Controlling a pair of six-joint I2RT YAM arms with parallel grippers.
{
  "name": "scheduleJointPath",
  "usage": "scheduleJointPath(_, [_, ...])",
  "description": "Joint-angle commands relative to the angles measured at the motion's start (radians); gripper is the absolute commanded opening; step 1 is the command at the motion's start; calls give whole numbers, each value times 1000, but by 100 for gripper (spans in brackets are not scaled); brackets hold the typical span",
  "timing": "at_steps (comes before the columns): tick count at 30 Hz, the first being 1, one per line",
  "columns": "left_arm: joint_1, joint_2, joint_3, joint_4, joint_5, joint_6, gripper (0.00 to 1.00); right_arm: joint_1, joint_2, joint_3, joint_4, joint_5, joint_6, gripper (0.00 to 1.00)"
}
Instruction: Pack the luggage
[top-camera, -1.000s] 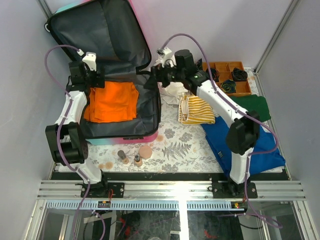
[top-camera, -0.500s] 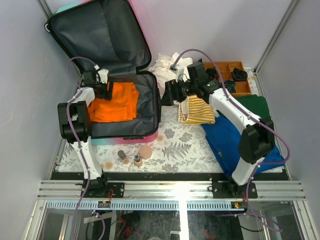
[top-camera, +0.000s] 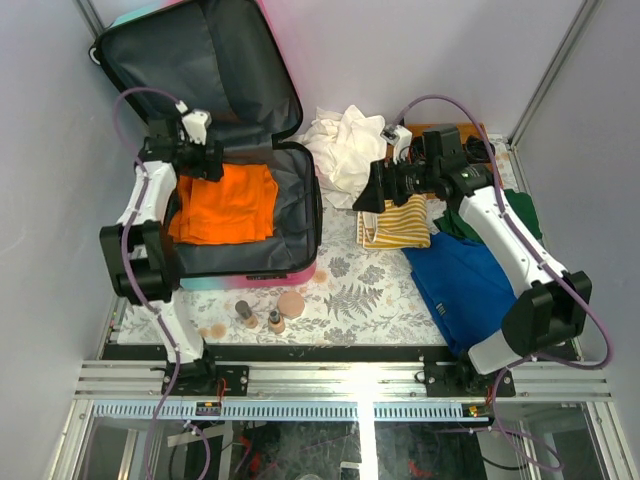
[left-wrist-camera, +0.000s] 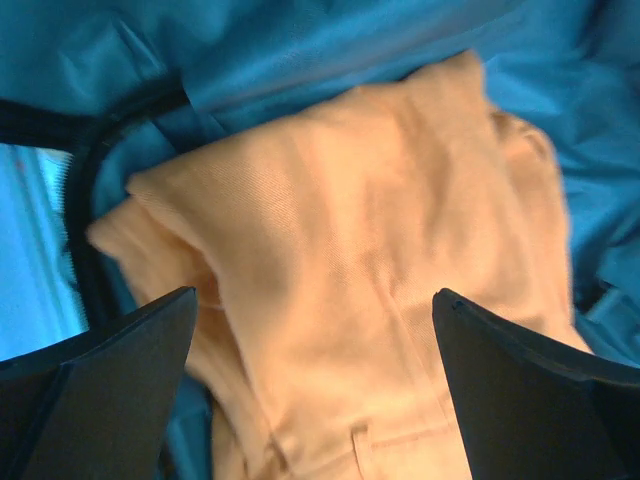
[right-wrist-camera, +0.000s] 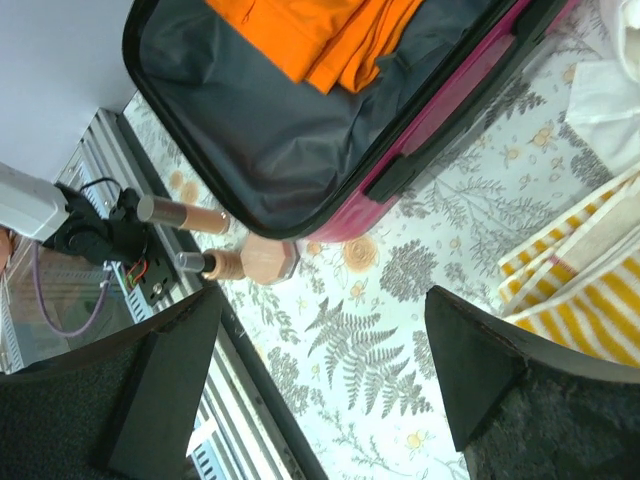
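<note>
The luggage (top-camera: 200, 70) lay open at the far left of the worktop (top-camera: 350, 290), an orange garment (top-camera: 225, 205) inside. The left tool (left-wrist-camera: 315, 300) hung over that garment, spread wide and empty. The right tool (right-wrist-camera: 322, 300), likewise parted and empty, hovered above the worktop.

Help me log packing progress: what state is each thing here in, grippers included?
luggage: open, lid raised, base lying flat.
orange garment: folded, inside the luggage base.
white cloth: crumpled, on the table outside the luggage.
striped cloth: folded, on the table.
blue cloth: folded, on the table.
left gripper: open, empty, over the orange garment.
right gripper: open, empty.
</note>
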Motion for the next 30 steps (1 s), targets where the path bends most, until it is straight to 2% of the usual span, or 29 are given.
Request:
scheduleJointPath(1, [1, -207, 2, -116, 72, 95, 100, 1, -115, -61, -27, -51, -44, 89])
scheduleJointPath(5, [3, -333, -61, -236, 133, 194, 100, 1, -177, -121, -18, -44, -58, 90])
scheduleJointPath(17, [0, -686, -337, -692, 350, 646, 100, 1, -320, -304, -45, -56, -155, 91])
scheduleJointPath(21, [-4, -758, -412, -857, 355, 843, 100, 1, -361, -343, -72, -55, -194, 91])
scheduleJointPath(25, [-5, -812, -503, -984, 292, 1041, 100, 1, -381, -387, -69, -76, -203, 91])
scheduleJointPath(30, [-12, -915, -648, -992, 276, 1202, 99, 0, -390, -399, -41, -96, -162, 92])
